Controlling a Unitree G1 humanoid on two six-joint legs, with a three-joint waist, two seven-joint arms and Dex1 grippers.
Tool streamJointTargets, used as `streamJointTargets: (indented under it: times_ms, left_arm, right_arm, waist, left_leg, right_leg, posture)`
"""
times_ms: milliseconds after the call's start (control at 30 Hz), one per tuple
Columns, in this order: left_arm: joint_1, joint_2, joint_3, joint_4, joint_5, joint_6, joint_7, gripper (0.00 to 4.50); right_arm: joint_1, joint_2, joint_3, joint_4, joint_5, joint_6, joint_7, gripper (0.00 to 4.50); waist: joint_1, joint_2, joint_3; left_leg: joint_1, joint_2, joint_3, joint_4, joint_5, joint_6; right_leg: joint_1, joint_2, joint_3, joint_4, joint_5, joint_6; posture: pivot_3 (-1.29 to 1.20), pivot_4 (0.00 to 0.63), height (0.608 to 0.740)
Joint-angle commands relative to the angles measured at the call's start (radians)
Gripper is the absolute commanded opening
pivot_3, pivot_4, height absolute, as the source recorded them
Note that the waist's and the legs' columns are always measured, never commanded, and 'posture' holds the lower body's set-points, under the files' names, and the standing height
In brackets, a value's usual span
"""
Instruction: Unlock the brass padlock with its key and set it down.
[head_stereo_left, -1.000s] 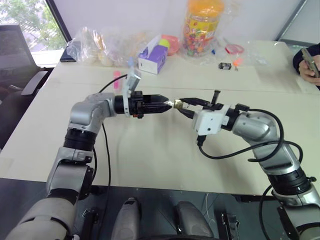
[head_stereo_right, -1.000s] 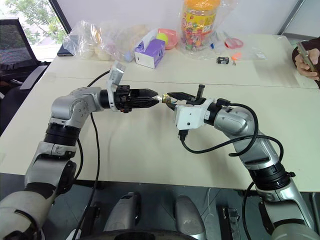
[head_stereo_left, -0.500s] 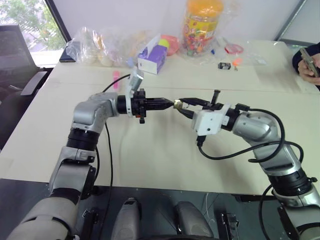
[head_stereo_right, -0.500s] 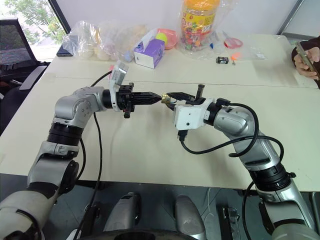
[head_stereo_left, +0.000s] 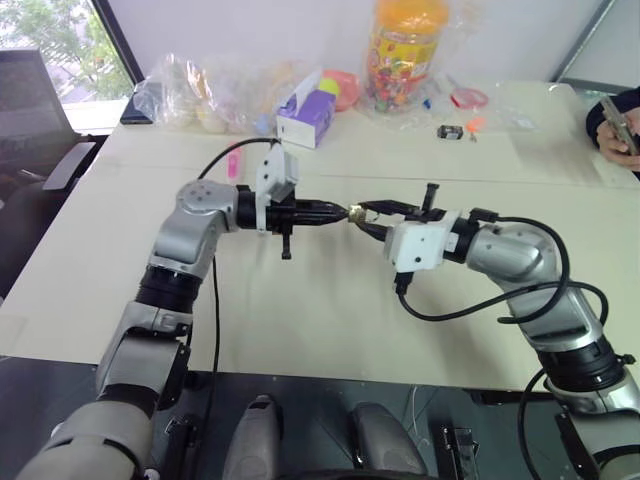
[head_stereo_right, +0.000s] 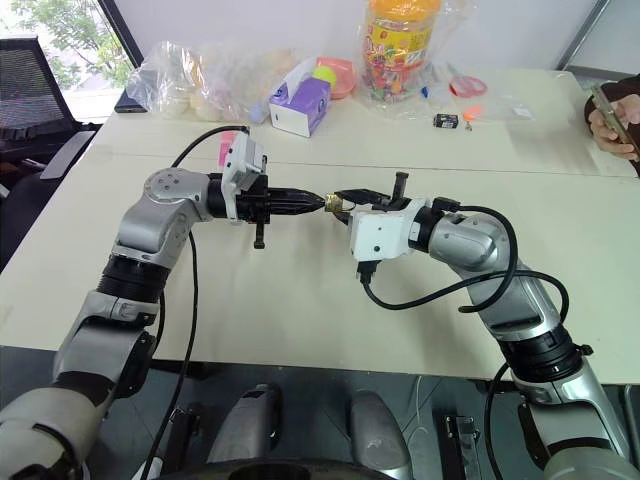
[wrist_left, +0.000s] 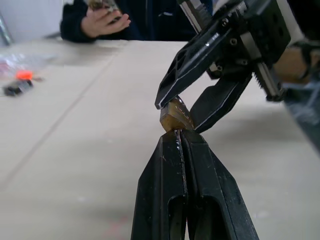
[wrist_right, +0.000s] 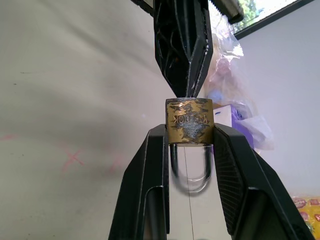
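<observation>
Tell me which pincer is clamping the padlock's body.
The right pincer: its fingers straddle the brass padlock. The left pincer, pressed shut, only meets the padlock's end.

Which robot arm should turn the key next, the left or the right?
Probably the left. The left gripper is shut on the key, which meets the bottom of the padlock. The right gripper is busy clamping the padlock above the table, so it should just hold steady.
</observation>
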Motion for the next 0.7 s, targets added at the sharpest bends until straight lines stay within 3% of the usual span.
streamJointTargets:
  times_ms: [33, 167, 300, 533, 600, 700]
  left_arm:
    - [0.012, -0.019, -0.018, -0.007, 0.054, -0.19, 0.012, 0.04]
    - [0.021, -0.02, -0.024, 0.011, 0.086, -0.308, 0.013, 0.04]
    - [0.016, -0.024, -0.009, 0.007, 0.041, -0.172, 0.023, 0.04]
    - [-0.061, -0.014, 0.146, -0.055, -0.353, 0.653, 0.114, 0.04]
    - [-0.072, -0.002, 0.183, -0.057, -0.432, 0.793, 0.119, 0.04]
    - [-0.069, 0.007, 0.21, -0.067, -0.491, 0.895, 0.122, 0.91]
  right_arm:
    - [-0.034, 0.0, -0.031, -0.037, 0.035, -0.018, -0.003, 0.66]
    - [-0.035, -0.001, -0.034, -0.033, 0.036, -0.02, 0.003, 0.66]
    - [-0.038, -0.001, -0.033, -0.03, 0.038, -0.022, 0.007, 0.66]
    - [-0.04, 0.001, -0.03, -0.029, 0.039, -0.024, 0.011, 0.66]
    - [-0.039, 0.001, -0.029, -0.033, 0.039, -0.021, 0.011, 0.66]
    - [-0.039, 0.001, -0.026, -0.034, 0.041, -0.021, 0.011, 0.66]
  waist:
    - [0.0, 0.0, 0.0]
    - [0.0, 0.0, 0.0]
    - [0.0, 0.0, 0.0]
    - [-0.003, 0.0, 0.0]
    - [-0.005, 0.0, 0.0]
    - [-0.005, 0.0, 0.0]
  left_leg:
    - [0.0, 0.0, 0.0, 0.0, 0.0, 0.0]
    - [0.0, 0.0, 0.0, 0.0, 0.0, 0.0]
    - [0.0, 0.0, 0.0, 0.0, 0.0, 0.0]
    - [0.0, 0.0, -0.001, 0.0, 0.0, 0.0]
    - [0.0, 0.0, -0.001, 0.0, 0.0, 0.0]
    - [0.0, 0.0, -0.001, 0.0, 0.0, 0.0]
  right_leg:
    - [0.0, 0.0, 0.0, 0.0, 0.0, 0.0]
    - [0.0, 0.0, 0.0, 0.0, 0.0, 0.0]
    - [0.0, 0.0, 0.0, 0.0, 0.0, 0.0]
    - [0.0, 0.0, 0.0, 0.001, 0.0, 0.0]
    - [0.0, 0.0, 0.0, 0.001, 0.0, 0.0]
    - [0.0, 0.0, 0.0, 0.001, 0.0, 0.0]
  posture:
    - [0.0, 0.15, 0.74]
    - [0.0, 0.15, 0.74]
    - [0.0, 0.15, 0.74]
    - [0.0, 0.15, 0.74]
    - [0.0, 0.15, 0.74]
    - [0.0, 0.15, 0.74]
